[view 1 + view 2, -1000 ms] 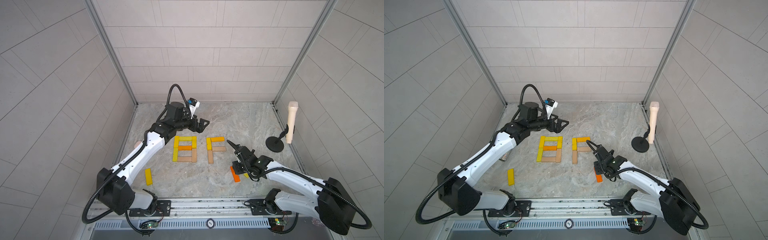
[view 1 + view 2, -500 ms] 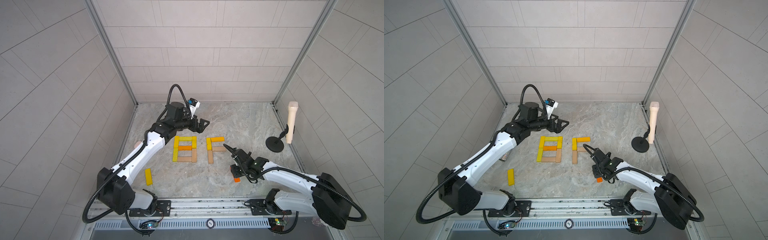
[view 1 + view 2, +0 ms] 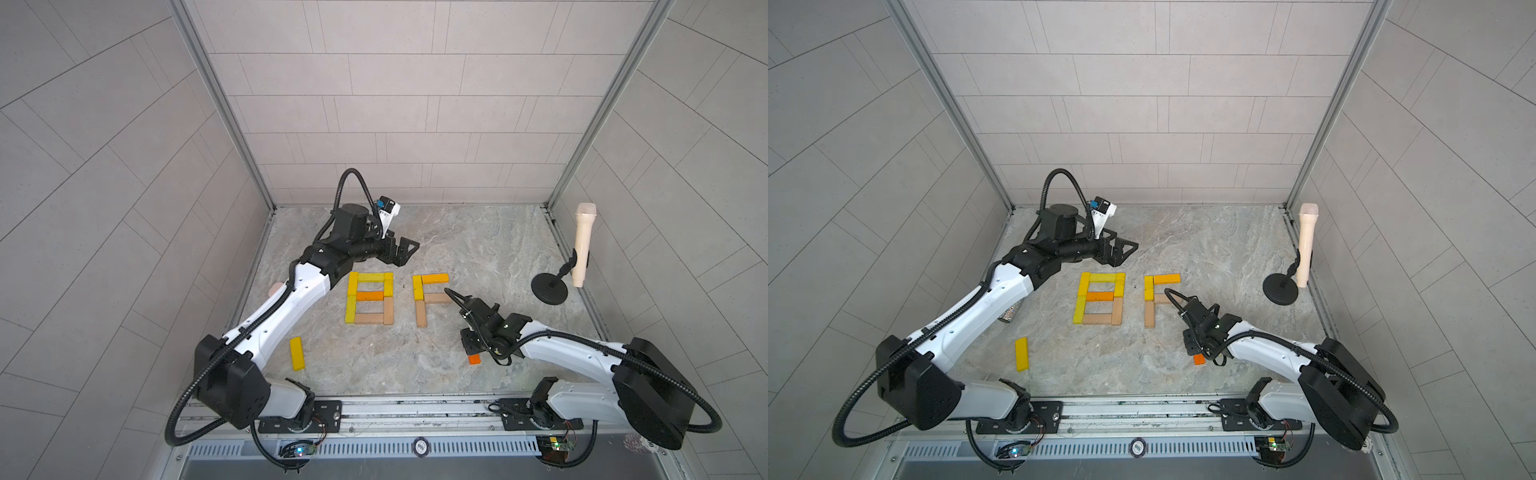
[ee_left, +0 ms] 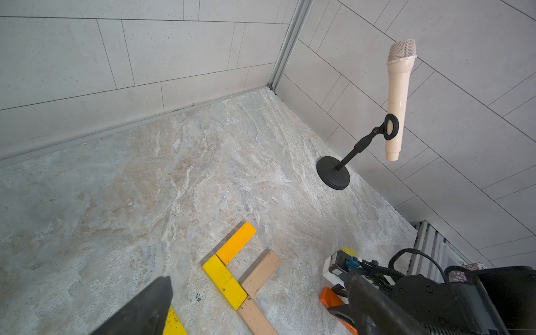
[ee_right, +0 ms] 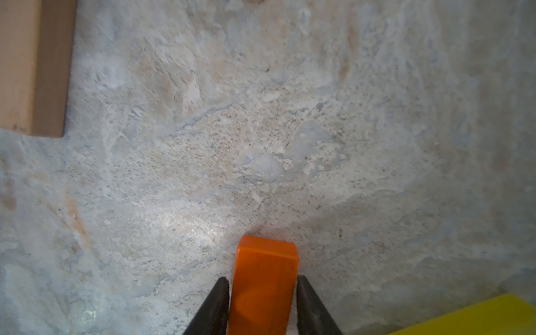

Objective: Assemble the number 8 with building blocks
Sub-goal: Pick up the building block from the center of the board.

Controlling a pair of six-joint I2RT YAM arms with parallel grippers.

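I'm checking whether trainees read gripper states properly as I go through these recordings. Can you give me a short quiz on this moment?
1. True or false: the left gripper is holding something.
2. What colour is the block between the fingers of the right gripper? A yellow, B orange, C tan.
3. Fill in: the unfinished figure beside the complete 8 has ___ bars laid so far.

Key: 1 false, it stands open and empty, up near the back wall. 2 B, with the fingers against both its sides. 3 four.
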